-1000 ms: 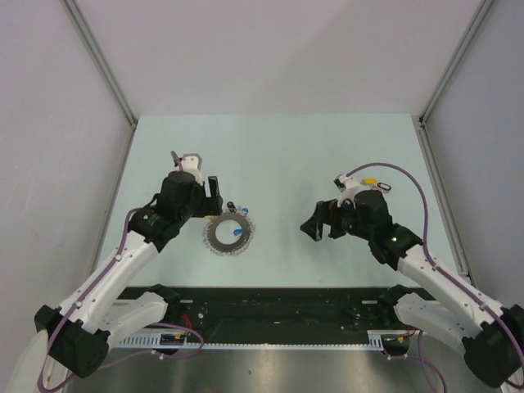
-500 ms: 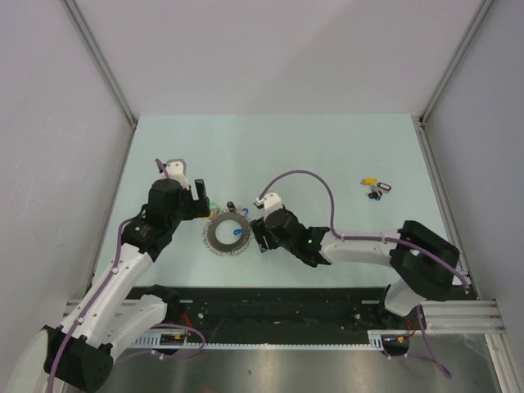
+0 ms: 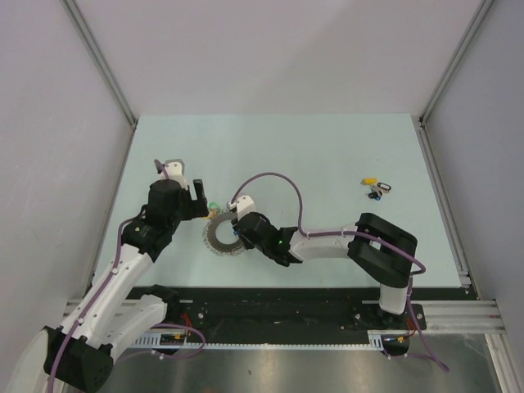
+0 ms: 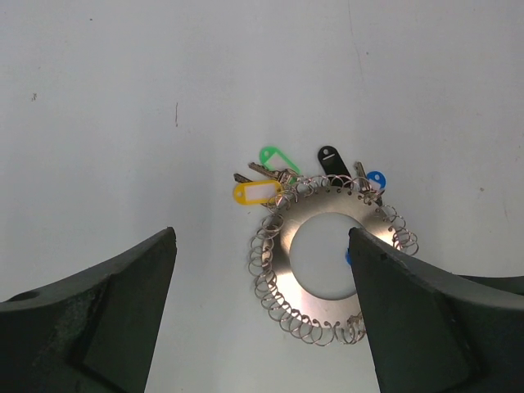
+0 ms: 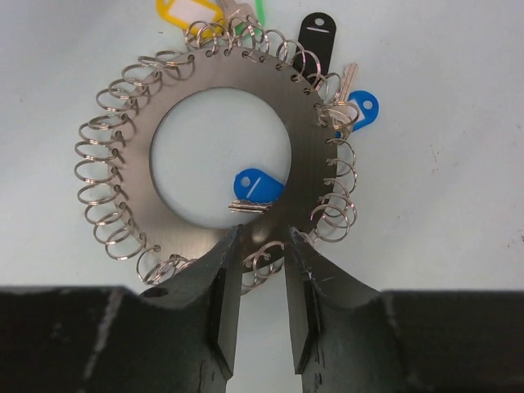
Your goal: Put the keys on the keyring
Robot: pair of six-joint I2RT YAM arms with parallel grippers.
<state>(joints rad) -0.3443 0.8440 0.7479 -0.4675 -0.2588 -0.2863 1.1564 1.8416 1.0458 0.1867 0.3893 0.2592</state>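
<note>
The keyring lies flat left of the table's centre, a silver band edged with wire coils. Keys with yellow, green, black and blue tags cluster at its far edge. Another blue-tagged key lies inside the ring's hole. My right gripper is at the ring's right edge. Its jaws are narrowed around one coil loop, with slim gaps still showing. My left gripper hovers wide open above the ring's left side, holding nothing.
A second small bunch of keys with yellow, blue and black tags lies far right on the pale green table. Grey walls enclose three sides. My right arm stretches across the table's near middle.
My right arm swung from the right side across to the keyring and its jaws narrowed from wide open. My left arm drew back slightly to the left.
</note>
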